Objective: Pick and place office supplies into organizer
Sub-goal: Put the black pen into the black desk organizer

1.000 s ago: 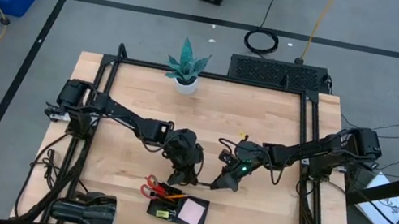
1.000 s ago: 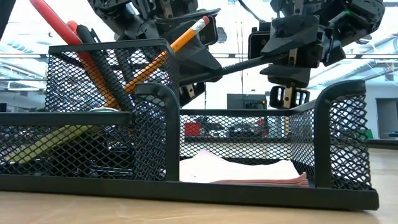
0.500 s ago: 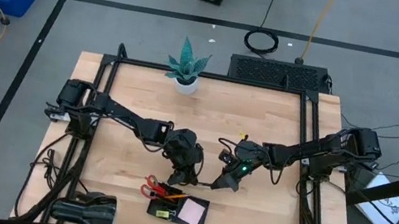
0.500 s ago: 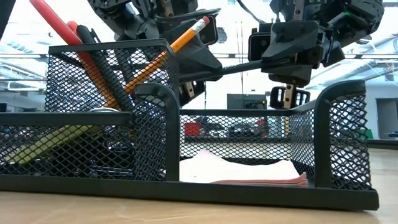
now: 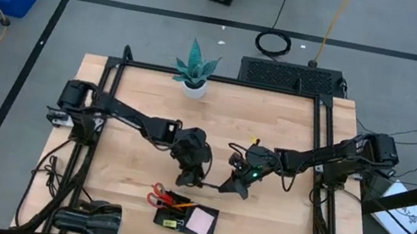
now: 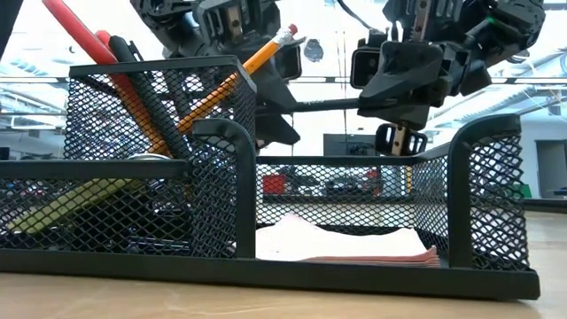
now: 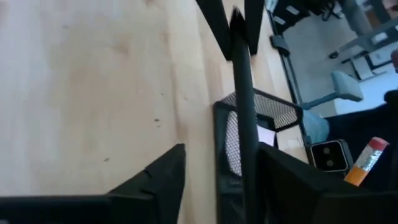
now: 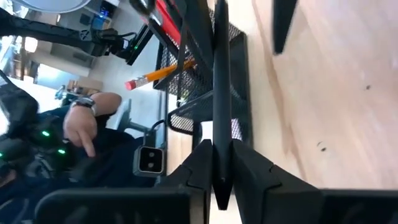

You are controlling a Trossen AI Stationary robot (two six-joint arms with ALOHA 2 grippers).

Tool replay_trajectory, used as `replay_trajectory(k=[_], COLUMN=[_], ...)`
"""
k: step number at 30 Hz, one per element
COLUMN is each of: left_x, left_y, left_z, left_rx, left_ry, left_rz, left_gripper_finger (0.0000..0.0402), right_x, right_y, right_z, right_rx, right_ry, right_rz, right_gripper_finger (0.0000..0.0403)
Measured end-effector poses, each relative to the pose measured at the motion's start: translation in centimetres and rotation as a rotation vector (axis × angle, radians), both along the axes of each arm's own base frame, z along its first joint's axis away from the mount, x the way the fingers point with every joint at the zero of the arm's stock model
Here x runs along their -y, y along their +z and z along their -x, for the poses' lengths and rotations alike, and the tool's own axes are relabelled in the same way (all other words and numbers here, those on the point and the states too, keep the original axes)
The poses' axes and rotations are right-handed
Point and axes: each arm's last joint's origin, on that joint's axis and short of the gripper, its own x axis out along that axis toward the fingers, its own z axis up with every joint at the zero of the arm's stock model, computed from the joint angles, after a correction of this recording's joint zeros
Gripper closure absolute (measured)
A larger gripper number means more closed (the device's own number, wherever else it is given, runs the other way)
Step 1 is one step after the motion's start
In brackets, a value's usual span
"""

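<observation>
Right wrist view shows the right tool (image 8: 214,163) clamped narrow on one end of a black pen (image 8: 219,93), which runs straight forward toward the organizer (image 8: 208,106). In the left wrist view the left tool (image 7: 214,174) stands part open around the same pen (image 7: 242,93): its fingers (image 7: 158,177) flank the shaft with a gap on at least one side, so the hold lies with the right tool. From the high view, both tools meet mid-worktop, the left tool (image 5: 192,166) and right tool (image 5: 236,186) either end of the pen (image 5: 211,188), just beyond the organizer (image 5: 186,219) at the near edge of the worktop (image 5: 140,114). The low view places the pen (image 6: 310,105) level and above the organizer (image 6: 266,266), not yet in any compartment. The tall mesh cup already holds the scissors (image 6: 80,35), a pencil (image 6: 257,58) and dark pens; the note pad (image 6: 345,244) lies in the low open compartment. Judged step: a handover of the pen between arms, with the right tool as carrier. The next move calls for the left tool to clear the shaft, then for the right arm to tip the pen point-down over the cup and lower it before release. Risk: the pen tip may catch the mesh rim or the pencil.
</observation>
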Motion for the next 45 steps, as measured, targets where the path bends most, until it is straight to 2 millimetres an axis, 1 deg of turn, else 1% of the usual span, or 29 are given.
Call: replay_trajectory(k=[3, 5, 8, 11, 14, 16, 18, 22, 25, 29, 31, 36, 40, 45], left_x=[-0.9, -1.3, -1.4, -1.5, -1.7, -1.8, -1.6, -1.4, -1.2, -0.5, -0.1, 0.5, 0.8, 1.2], left_y=[1.2, 2.4, 4.6, 6.9, 9.2, 10.1, 10.6, 10.4, 9.4, 8.7, 7.8, 6.2, 5.3, 5.0], left_z=[0.6, 1.1, 1.9, 2.8, 3.9, 4.8, 5.7, 7.8, 9.6, 12.3, 13.7, 16.3, 17.1, 16.9], left_rx=[-0.007, 0.022, 0.082, 0.160, 0.266, 0.323, 0.386, 0.533, 0.640, 0.855, 0.966, 1.167, 1.180, 1.166], left_ry=[0.041, 0.061, 0.100, 0.124, 0.193, 0.225, 0.255, 0.320, 0.327, 0.302, 0.286, 0.313, 0.302, 0.290], left_rz=[-0.021, -0.052, -0.101, -0.150, -0.209, -0.229, -0.255, -0.268, -0.278, -0.309, -0.347, -0.303, -0.275, -0.268], left_gripper_finger=[0.0181, 0.0169, 0.0159, 0.0156, 0.0160, 0.0163, 0.0166, 0.0171, 0.0174, 0.0181, 0.0184, 0.0187, 0.0188, 0.0188], right_x=[0.1, 0.1, 0.2, 0.3, 0.6, 0.7, 0.9, 1.0, 1.1, 1.4, 1.5, 1.3, 1.2, 0.7], right_y=[-0.1, -0.1, -0.1, -0.1, 0.0, 0.1, 0.2, 0.8, 1.3, 2.0, 2.4, 3.3, 3.6, 4.2], right_z=[0.0, 0.0, -0.1, -0.2, -0.3, -0.4, -0.5, -0.8, -1.0, -1.3, -1.3, -1.5, -1.5, -1.4], right_rx=[0.010, 0.029, 0.059, 0.097, 0.130, 0.152, 0.176, 0.269, 0.333, 0.419, 0.453, 0.563, 0.601, 0.662], right_ry=[-0.007, -0.011, -0.023, -0.040, -0.092, -0.127, -0.159, -0.202, -0.213, -0.232, -0.255, -0.266, -0.248, -0.247], right_rz=[0.043, 0.082, 0.147, 0.215, 0.301, 0.358, 0.416, 0.507, 0.528, 0.559, 0.581, 0.595, 0.582, 0.571], right_gripper_finger=[0.0372, 0.0372, 0.0367, 0.0366, 0.0370, 0.0370, 0.0368, 0.0365, 0.0370, 0.0370, 0.0365, 0.0368, 0.0370, 0.0364])
